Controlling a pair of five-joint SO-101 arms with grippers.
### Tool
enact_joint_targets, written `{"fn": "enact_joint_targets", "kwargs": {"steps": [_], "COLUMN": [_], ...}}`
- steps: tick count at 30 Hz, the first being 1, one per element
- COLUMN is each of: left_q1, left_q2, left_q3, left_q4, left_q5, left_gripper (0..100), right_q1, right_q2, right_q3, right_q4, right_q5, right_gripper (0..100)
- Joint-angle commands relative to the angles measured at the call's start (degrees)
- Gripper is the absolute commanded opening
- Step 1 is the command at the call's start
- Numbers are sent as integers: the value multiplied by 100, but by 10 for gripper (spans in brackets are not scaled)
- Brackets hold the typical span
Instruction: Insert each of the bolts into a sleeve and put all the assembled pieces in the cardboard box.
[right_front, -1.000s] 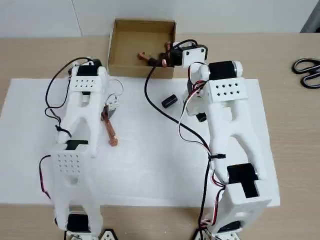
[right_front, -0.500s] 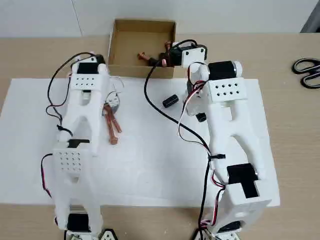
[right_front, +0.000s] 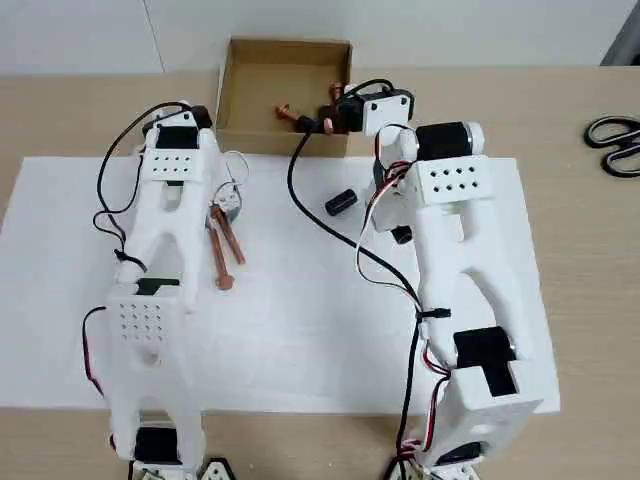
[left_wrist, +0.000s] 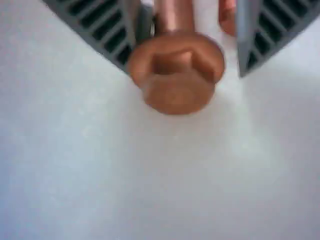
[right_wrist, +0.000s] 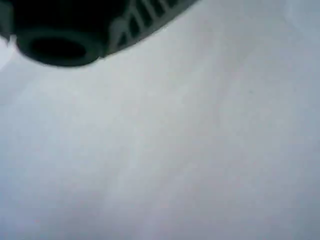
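Observation:
Two copper bolts (right_front: 226, 245) lie in a narrow V on the white sheet beside the left arm. My left gripper (right_front: 225, 206) is open over their far ends. One bolt's head (left_wrist: 175, 70) sits between the grey fingers (left_wrist: 100, 25), its shaft against one finger, with a gap to the other. My right gripper (right_front: 396, 218) is low over the sheet, shut on a black sleeve (right_front: 402, 235), whose open end (right_wrist: 59, 47) shows next to a grey finger (right_wrist: 145, 20). A second black sleeve (right_front: 340, 201) lies loose. The cardboard box (right_front: 245, 95) holds assembled pieces (right_front: 303, 121).
The white sheet (right_front: 300, 330) covers the middle of the wooden table. Black scissors (right_front: 615, 143) lie at the far right edge. A black cable (right_front: 330, 225) runs from the box's corner across the sheet to the right arm.
The left arm has shifted slightly toward the box, and the bolts have swung under its gripper, so a second bolt now shows beside the first. The right arm has stayed put.

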Motion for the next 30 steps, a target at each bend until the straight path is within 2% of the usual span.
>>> {"fn": "enact_joint_targets", "kwargs": {"steps": [1,11,16,27,30], "left_q1": [18,273,264,273,325], "left_q2": [-53,-53,-9,457,457], "left_q3": [-13,-13,-13,-66,-444], "left_q4": [-123,-123,-158,-237,44], "left_q5": [9,9,9,9,9], "left_gripper": [115,114,25,17,5], "right_q1": [31,31,40,48,31], "right_q2": [-382,-382,-382,-382,-382], "right_q3": [-255,-255,-255,-255,-255], "right_q4": [-22,-13,4,4,4], "right_q5": [-9,-35,-35,-35,-26], "right_gripper": [5,5,5,5,5]}}
